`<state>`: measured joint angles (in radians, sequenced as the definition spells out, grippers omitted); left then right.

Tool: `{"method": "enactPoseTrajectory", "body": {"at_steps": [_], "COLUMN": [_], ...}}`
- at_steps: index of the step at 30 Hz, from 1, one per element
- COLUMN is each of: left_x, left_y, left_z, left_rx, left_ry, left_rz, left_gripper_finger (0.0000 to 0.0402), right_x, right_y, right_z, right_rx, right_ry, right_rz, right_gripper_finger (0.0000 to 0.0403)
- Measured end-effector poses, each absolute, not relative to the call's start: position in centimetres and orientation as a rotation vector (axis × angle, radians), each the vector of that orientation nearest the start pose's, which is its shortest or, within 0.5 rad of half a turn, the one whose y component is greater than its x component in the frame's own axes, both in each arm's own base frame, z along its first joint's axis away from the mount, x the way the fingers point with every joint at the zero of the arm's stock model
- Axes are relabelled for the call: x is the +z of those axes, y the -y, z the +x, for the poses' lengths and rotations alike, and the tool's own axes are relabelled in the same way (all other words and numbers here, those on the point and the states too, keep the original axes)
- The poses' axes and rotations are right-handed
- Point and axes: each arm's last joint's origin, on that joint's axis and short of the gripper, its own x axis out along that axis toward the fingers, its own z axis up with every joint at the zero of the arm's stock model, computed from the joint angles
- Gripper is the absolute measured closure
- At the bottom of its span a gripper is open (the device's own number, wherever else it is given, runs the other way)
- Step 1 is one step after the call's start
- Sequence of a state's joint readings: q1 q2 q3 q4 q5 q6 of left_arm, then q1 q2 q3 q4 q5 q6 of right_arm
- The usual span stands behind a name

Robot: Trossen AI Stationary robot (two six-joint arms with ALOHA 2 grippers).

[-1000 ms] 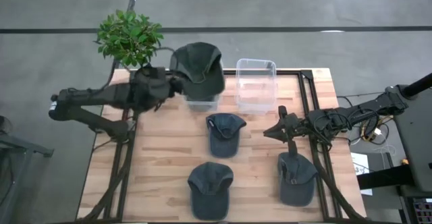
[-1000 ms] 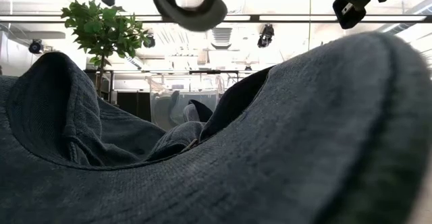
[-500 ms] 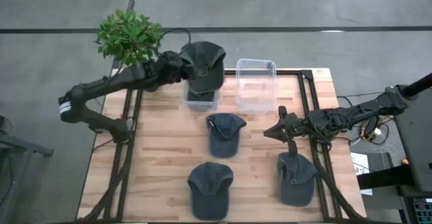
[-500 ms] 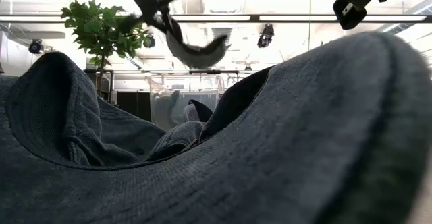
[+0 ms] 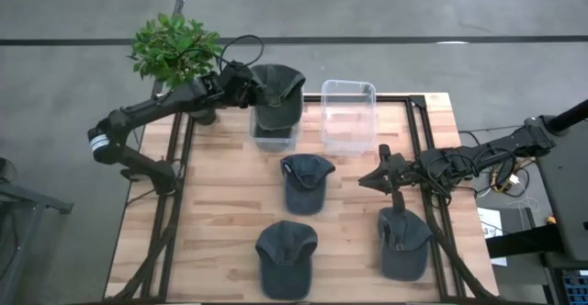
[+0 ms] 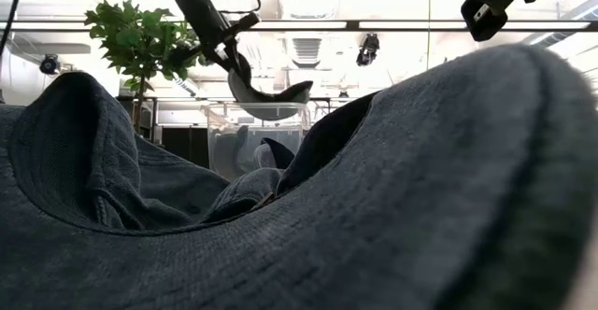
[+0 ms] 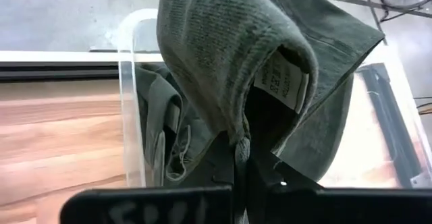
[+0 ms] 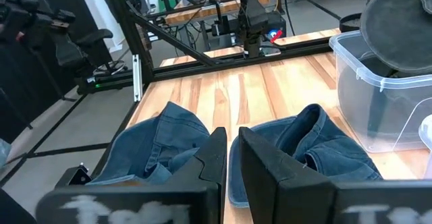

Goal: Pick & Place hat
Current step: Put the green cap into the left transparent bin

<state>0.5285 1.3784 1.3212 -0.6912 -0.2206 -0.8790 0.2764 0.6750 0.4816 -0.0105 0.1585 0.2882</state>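
Wooden surface (image 5: pixel 220 213) filling the middle of the high view, on a dark frame. Two clear plastic bins at its upper edge, side by side: left bin (image 5: pixel 274 138) already holding a dark hat, right bin (image 5: pixel 348 114) with nothing seen inside. Green-grey hat (image 5: pixel 276 94) held above the left bin, partly draped into its opening, pinched at the inner band by the left end effector (image 5: pixel 244 83), clenched on the fabric; arm reaching in from the left of the frame. Three more dark hats flat on the surface: middle hat (image 5: pixel 305 182) just below the bins, lower hat (image 5: pixel 286 257) near the bottom centre, right hat (image 5: pixel 404 241) at the lower right. Five hats counted in all. Right end effector (image 5: pixel 367 180) hovering right of centre, between middle hat and right hat, fingers nearly together, gripping nothing. Potted plant (image 5: pixel 176 51) at the upper left, beside the surface's corner, just behind the left arm.
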Motion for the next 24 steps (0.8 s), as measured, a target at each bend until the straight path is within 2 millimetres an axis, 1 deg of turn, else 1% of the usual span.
{"method": "enactPoseTrajectory", "body": {"at_steps": [9, 15, 20, 24], "left_x": [32.7, 32.4, 32.1, 32.1], "left_y": [-15.5, -15.5, -15.6, -15.5], "left_z": [25.4, 25.6, 25.6, 25.6], "left_rx": [1.000, 0.997, 1.004, 1.005], "left_ry": [-0.488, -0.505, -0.528, -0.531], "left_rz": [-0.937, -0.942, -0.942, -0.942], "left_gripper_finger": [0.0398, 0.0398, 0.0372, 0.0366], "right_x": [26.1, 26.1, 26.1, 26.1], "right_y": [-3.9, -3.9, -3.9, -3.9], "right_z": [15.5, 15.5, 15.5, 15.5], "right_rx": [0.088, 0.088, 0.088, 0.088], "right_ry": [-0.214, -0.214, -0.213, -0.213], "right_rz": [0.243, 0.243, 0.243, 0.243], "right_gripper_finger": [0.0367, 0.0367, 0.0367, 0.0367]}}
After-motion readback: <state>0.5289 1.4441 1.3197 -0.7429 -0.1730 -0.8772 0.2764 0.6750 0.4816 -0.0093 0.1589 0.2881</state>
